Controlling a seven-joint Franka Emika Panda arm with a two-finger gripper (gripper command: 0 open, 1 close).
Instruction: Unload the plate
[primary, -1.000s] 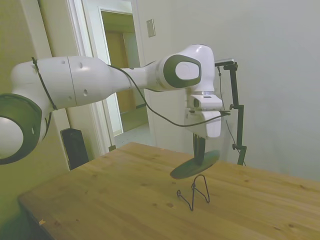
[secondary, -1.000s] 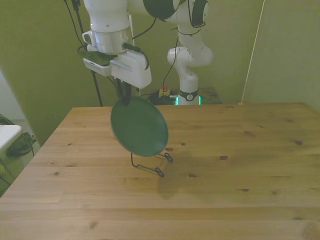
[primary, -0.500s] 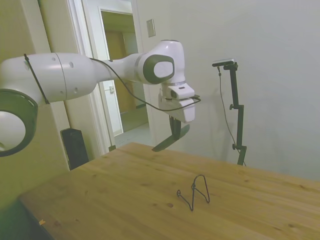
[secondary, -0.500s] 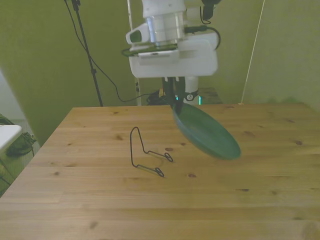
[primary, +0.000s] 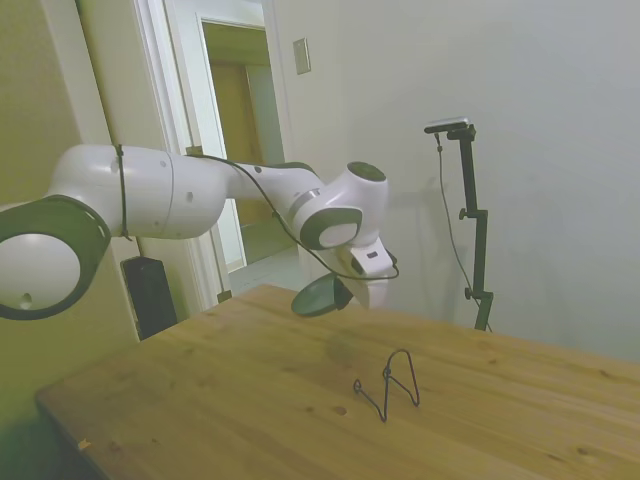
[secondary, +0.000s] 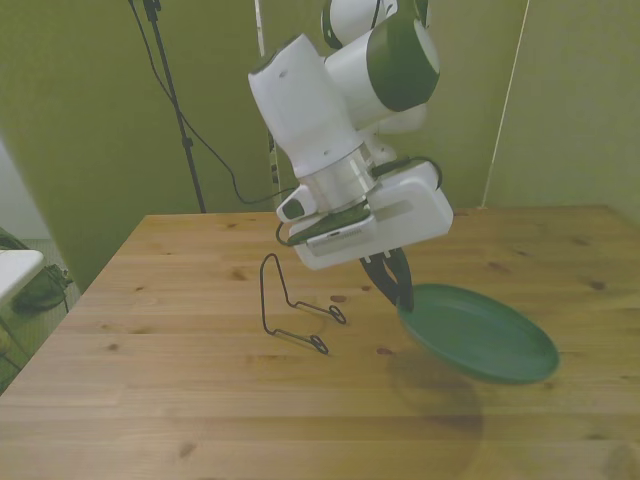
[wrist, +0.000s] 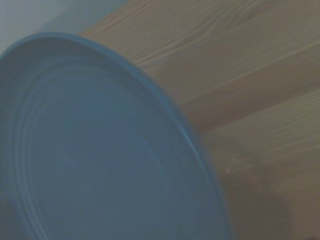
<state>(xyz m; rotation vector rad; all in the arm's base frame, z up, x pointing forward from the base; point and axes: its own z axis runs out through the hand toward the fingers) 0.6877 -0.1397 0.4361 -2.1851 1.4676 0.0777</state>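
Note:
The dark green plate (secondary: 480, 333) hangs nearly flat a little above the table, toward the front view's right, casting a round shadow on the wood beneath it. My gripper (secondary: 396, 288) is shut on the plate's rim at its near-stand edge. In the side view the plate (primary: 318, 296) shows as a small dark disc under the wrist, with the gripper (primary: 345, 292) beside it. The wrist view is filled by the plate's inner face (wrist: 100, 150) with wood grain beyond. The thin black wire stand (secondary: 290, 305) sits bare on the table, apart from the plate.
The wooden table (secondary: 150, 400) spreads wide around the wire stand (primary: 388, 385). A doorway (primary: 240, 150) opens behind the arm in the side view. Cables and a thin pole (secondary: 175, 90) hang behind the table's far edge.
The arm has swung the plate away from the wire stand toward the front view's right and lowered it, tipping it from a steep tilt to almost level.

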